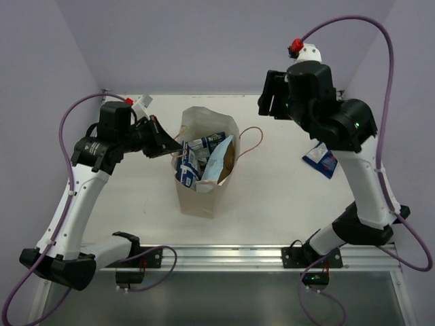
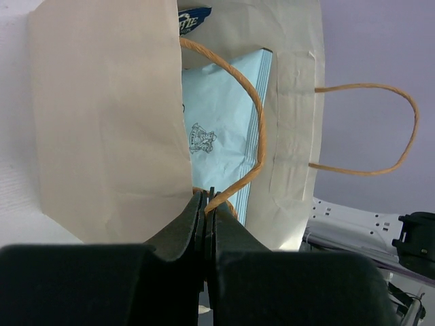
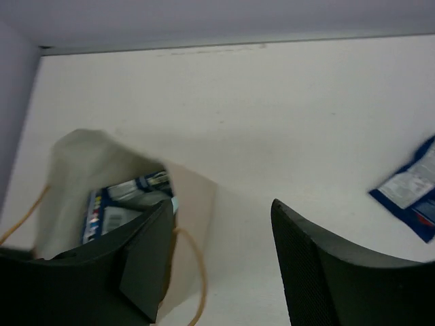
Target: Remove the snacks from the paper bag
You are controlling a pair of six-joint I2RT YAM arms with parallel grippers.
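The paper bag (image 1: 197, 197) sits in the middle of the worktop (image 1: 272, 204), its mouth gaping open toward the overhead camera. Inside are dark blue and white packets (image 1: 192, 157) on the left. A light blue packet (image 1: 219, 163) is beside them on the right, pressed against the bag's right wall.

The left tool (image 1: 175, 146) is at the bag's left rim. In its wrist view the two fingers are pressed together with one brown cord handle (image 2: 260, 136) pinched between them, so it has hold of the bag by that loop. The cord arcs up from the fingertips across the front of the light blue packet. The other handle (image 2: 360, 85) hangs free on the bag's far side, touching nothing.

The right tool (image 1: 272, 95) is raised above the far right part of the worktop, well apart from the bag. Its fingers are partly open and hold nothing.

One dark blue packet (image 3: 411, 193) lies flat on the worktop on the right (in the overhead view the right arm partly covers it), well apart from the bag.
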